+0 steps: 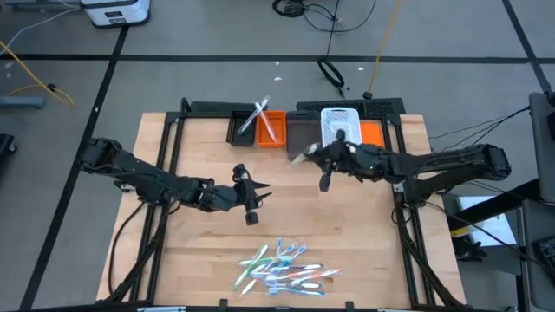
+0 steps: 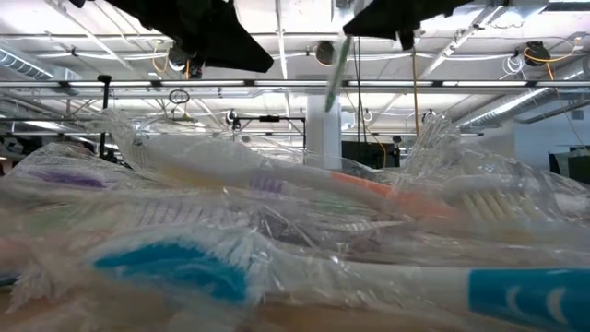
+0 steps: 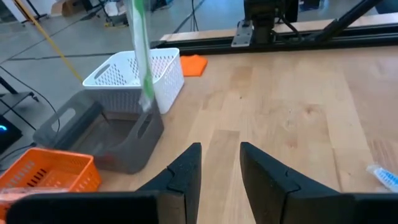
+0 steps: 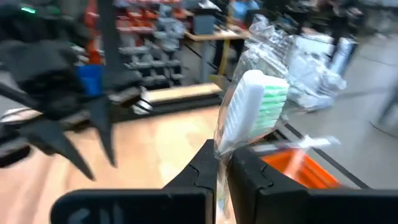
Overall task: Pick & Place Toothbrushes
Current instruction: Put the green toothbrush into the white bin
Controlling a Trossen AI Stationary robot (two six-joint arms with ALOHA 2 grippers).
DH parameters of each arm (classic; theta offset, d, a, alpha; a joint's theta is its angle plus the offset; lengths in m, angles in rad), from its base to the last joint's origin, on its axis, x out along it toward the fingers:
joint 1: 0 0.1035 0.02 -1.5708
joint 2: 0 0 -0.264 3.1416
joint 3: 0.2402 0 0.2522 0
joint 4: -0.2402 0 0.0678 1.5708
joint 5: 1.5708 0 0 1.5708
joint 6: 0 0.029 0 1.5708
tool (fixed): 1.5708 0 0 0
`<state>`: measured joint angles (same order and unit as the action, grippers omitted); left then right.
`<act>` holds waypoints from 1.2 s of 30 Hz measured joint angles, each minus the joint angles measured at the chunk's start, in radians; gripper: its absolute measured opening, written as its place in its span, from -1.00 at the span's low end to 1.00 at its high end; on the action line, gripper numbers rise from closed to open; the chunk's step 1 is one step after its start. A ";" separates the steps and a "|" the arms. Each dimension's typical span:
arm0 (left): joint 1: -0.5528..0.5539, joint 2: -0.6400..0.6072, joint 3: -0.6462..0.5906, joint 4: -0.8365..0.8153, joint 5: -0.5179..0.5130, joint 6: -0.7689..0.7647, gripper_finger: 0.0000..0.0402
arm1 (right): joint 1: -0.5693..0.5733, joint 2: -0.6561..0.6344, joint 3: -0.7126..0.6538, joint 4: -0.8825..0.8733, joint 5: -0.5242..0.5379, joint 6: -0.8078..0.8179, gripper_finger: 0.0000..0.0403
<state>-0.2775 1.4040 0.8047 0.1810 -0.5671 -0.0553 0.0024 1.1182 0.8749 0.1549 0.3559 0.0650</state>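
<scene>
Bare wooden table [image 1: 364, 234] lies open between the bins at the far edge and the heap of wrapped toothbrushes [image 1: 284, 269] near the front edge. Within this open band the left gripper [image 1: 251, 198] hangs left of centre, fingers [image 3: 186, 171] parted with nothing between them. The right gripper [image 1: 323, 165] occupies the space just in front of the grey bin [image 1: 301, 134] and white basket [image 1: 339, 126], clamped on a green-bristled toothbrush [image 4: 252, 109]. An orange bin [image 1: 269, 128] already holding toothbrushes stands beside the grey bin. Black frame rails [image 1: 165, 156] border both table sides.
</scene>
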 joint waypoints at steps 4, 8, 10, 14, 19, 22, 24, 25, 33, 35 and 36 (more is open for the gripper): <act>-0.011 0.000 0.000 -0.008 0.000 -0.006 -0.44 | -0.046 -0.048 0.000 -0.119 0.066 0.049 -0.95; -0.026 0.000 0.000 -0.007 0.000 -0.009 -0.44 | -0.116 -0.081 0.000 -0.215 0.079 0.107 -0.95; -0.031 0.000 0.000 -0.007 0.000 -0.010 -0.44 | -0.152 -0.087 0.000 -0.258 0.110 0.131 -0.95; -0.039 0.000 0.000 -0.006 0.000 -0.010 -0.44 | -0.227 -0.091 0.000 -0.301 0.115 0.157 -0.95; -0.039 0.000 0.000 -0.006 0.000 -0.011 -0.44 | -0.304 -0.090 0.018 -0.405 0.112 0.195 -0.95; -0.039 0.000 0.000 -0.006 0.000 -0.012 -0.44 | -0.339 -0.080 0.071 -0.507 0.113 0.215 -0.95; -0.039 0.000 0.000 -0.006 0.000 -0.010 -0.44 | -0.344 -0.071 0.111 -0.565 0.116 0.216 -0.95; -0.038 0.000 0.000 -0.006 0.000 -0.010 -0.44 | -0.344 -0.065 0.132 -0.589 0.117 0.216 -0.95; -0.036 0.000 0.000 -0.005 0.009 -0.021 -0.44 | -0.380 0.065 0.311 -0.847 0.156 0.227 -0.95; -0.035 0.000 0.000 -0.005 0.015 -0.026 -0.44 | -0.394 0.110 0.351 -0.915 0.144 0.230 -0.95; -0.035 0.000 0.000 -0.005 0.016 -0.027 -0.44 | -0.402 0.132 0.369 -0.940 0.139 0.230 -0.95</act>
<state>-0.3130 1.4040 0.8047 0.1764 -0.5506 -0.0827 -0.3994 1.2497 1.2435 -0.7855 0.4950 0.2955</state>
